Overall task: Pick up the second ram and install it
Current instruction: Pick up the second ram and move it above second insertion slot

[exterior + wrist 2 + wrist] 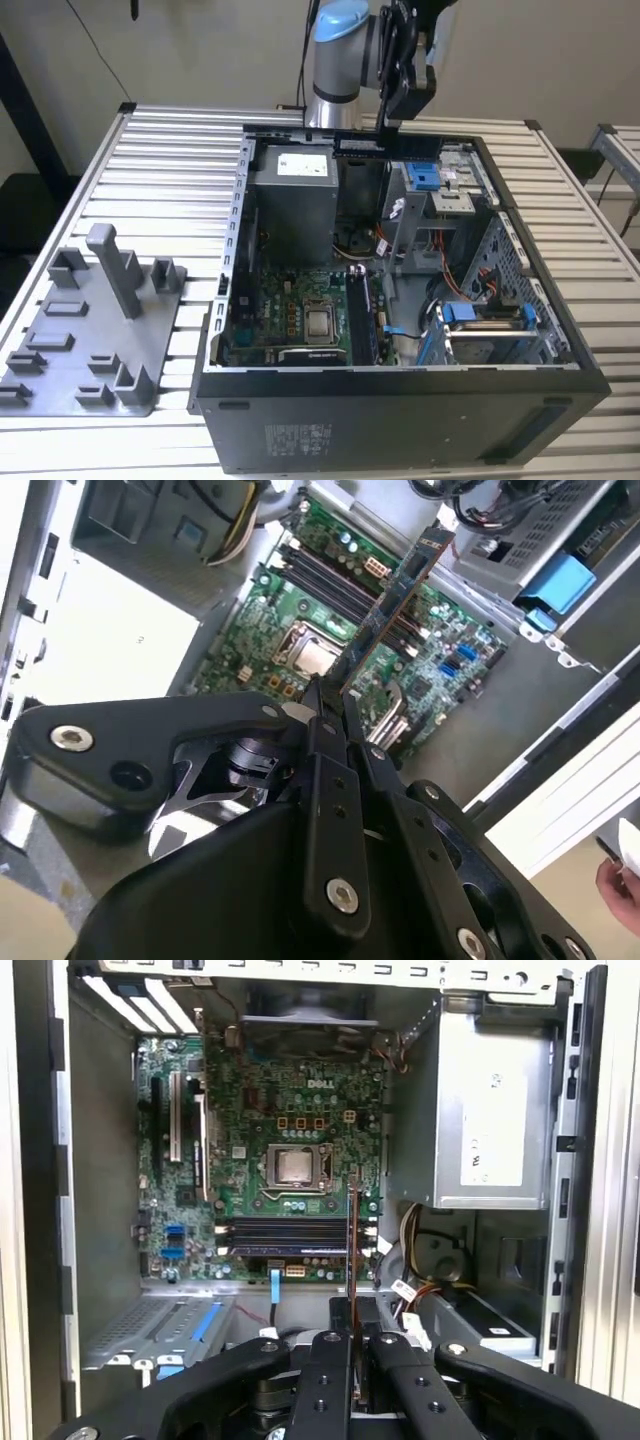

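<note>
Above the open computer case (400,420) on the slatted table (170,190), the tool (392,125) pinches the second ram (420,147).

In the exterior view the arm (335,60) runs out past the upper edge. The grey tray (90,340) on the tabletop (170,150) is clipped at the exterior view's left. In the second wrist view the claw (330,692), clamped on the memory stick (395,600), hides the stick's near end, and a hand (620,880) is cut by the frame's edge. In the first wrist view the stick shows edge-on, so its chips cannot be made out.
</note>
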Tool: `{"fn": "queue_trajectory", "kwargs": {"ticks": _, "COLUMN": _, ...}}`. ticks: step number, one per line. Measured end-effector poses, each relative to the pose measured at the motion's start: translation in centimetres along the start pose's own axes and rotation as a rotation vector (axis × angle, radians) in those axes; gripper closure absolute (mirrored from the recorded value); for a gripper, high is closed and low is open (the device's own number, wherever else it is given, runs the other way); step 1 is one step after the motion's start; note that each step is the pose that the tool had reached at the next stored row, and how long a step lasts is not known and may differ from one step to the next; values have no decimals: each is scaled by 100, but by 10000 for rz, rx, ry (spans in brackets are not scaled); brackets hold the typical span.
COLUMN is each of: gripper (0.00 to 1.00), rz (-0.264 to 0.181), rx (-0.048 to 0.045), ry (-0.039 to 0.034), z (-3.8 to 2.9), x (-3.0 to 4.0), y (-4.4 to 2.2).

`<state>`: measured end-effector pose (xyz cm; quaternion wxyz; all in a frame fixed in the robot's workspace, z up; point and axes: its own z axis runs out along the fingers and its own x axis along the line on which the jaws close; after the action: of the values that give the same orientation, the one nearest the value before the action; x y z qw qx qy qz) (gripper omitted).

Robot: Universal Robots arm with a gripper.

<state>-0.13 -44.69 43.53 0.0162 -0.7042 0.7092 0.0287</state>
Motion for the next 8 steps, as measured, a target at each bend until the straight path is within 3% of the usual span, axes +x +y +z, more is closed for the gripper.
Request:
{"fn": "queue_trajectory", "kwargs": {"ticks": 4, "gripper": 87, "rz": -5, "rx": -1, "ry": -196, "z": 3, "x": -32, "y": 0}}
{"fn": "queue_trajectory", "kwargs": {"ticks": 8, "gripper": 87, "rz": -4, "rx": -2, "ry": -202, "z": 3, "x": -33, "y": 0}}
